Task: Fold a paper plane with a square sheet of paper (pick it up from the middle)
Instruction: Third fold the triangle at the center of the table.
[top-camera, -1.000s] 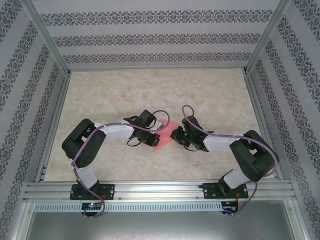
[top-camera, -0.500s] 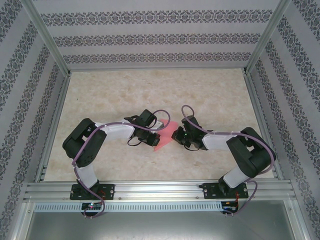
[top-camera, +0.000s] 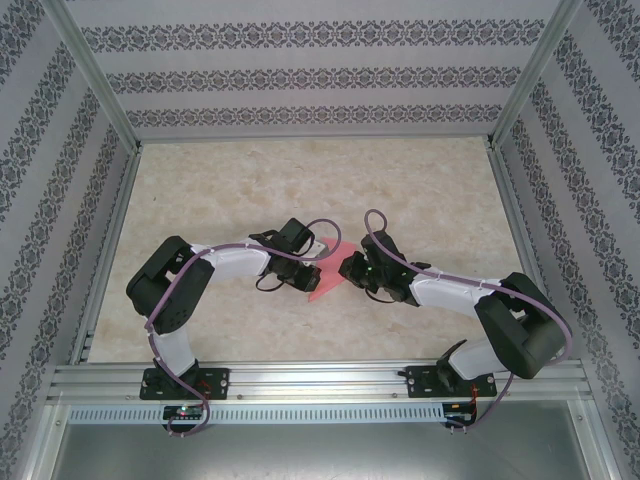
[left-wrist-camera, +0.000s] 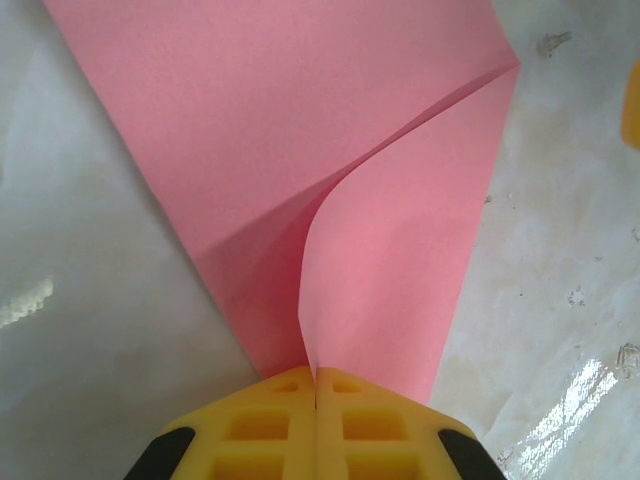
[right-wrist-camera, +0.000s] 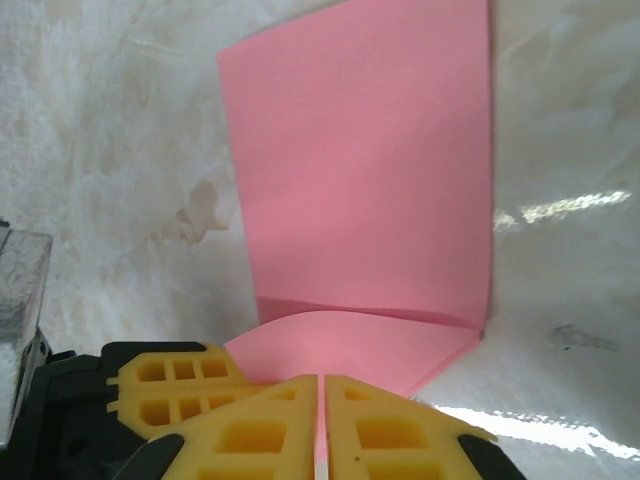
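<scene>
Where the left fingers (left-wrist-camera: 265, 425) are pressed together, a narrow end of the pink paper sheet (left-wrist-camera: 300, 130) is pinched between them, with one layer curling up from a crease. The sheet's other side is pinched between the closed right fingers (right-wrist-camera: 380, 430), beside a folded flap. The sheet is seen midway between the side edges of the desk (top-camera: 300, 180), nearer its near edge.

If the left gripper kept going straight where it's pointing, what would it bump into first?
The pink paper: the left gripper is pinching its edge, and the sheet stretches straight ahead. Beyond that, probably the right gripper facing it, though depth is hard to judge.
</scene>
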